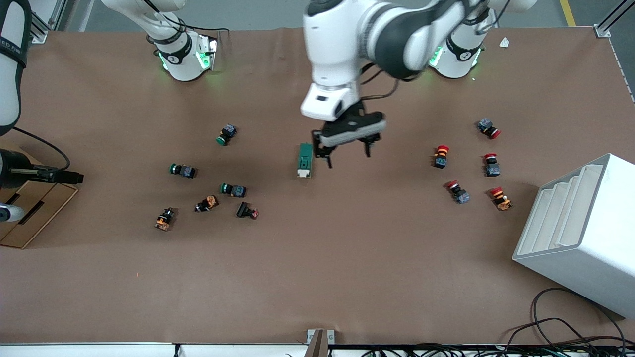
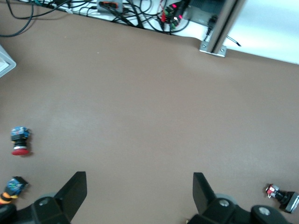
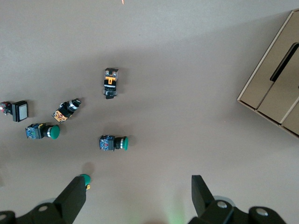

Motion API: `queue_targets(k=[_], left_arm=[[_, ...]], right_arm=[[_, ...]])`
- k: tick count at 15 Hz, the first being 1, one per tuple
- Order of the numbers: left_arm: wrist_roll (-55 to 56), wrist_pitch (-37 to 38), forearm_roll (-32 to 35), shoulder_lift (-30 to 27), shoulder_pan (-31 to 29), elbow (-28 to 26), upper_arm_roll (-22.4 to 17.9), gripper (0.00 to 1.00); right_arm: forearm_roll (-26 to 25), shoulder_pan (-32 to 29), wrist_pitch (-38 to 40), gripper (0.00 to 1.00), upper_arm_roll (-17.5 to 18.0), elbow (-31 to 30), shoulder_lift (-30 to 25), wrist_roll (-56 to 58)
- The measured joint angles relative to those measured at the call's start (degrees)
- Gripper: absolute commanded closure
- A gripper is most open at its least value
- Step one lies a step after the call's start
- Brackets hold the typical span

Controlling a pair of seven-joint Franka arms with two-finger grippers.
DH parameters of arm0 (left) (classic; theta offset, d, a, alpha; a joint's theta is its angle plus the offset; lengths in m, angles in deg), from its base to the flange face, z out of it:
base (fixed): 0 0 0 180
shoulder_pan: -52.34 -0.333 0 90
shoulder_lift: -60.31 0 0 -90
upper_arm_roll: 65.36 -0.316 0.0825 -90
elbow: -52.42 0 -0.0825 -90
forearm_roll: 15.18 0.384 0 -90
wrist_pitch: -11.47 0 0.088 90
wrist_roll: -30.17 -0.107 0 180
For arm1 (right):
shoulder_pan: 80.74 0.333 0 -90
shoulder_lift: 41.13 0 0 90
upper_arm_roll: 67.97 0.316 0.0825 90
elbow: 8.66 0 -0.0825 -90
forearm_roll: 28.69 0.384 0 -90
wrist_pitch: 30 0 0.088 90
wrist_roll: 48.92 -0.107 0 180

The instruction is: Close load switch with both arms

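Over mid-table, left gripper [image 1: 348, 150] hanging jaws wide, gripping nothing, just beside load switch [image 1: 304, 160] lying flat on table [image 1: 317, 277]. Right gripper [image 3: 135, 198] up high, jaws wide too, above green push buttons [image 3: 113, 143] toward right arm's end.

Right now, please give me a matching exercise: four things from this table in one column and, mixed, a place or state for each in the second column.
Things:
1. load switch
2. left gripper
3. white stepped rack
4. cardboard box

Places or states:
A. at the right arm's end of the table
B. open, over the table beside the load switch
C. at the left arm's end of the table
D. lying mid-table, cream end nearer the front camera

Pairs: 1-D, 2-B, 3-C, 4-A
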State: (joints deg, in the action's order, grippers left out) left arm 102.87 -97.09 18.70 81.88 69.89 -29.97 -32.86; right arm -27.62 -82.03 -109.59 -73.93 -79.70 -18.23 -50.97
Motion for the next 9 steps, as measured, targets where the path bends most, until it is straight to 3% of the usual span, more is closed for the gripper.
queue_targets(k=[6,9], left_arm=[[-19.2,4.52,-15.62,-6.57,-12.8,0.52,-0.42,0.0],[-33.89,8.16,-23.6,-11.72,-16.31,0.58,-6.74,0.0]], right_arm=[[0.01,0.22,3.56,0.0,1.07,0.8,0.01,0.17],[0.02,1.04,4.83,0.0,1.74,1.45,-0.12,0.15]])
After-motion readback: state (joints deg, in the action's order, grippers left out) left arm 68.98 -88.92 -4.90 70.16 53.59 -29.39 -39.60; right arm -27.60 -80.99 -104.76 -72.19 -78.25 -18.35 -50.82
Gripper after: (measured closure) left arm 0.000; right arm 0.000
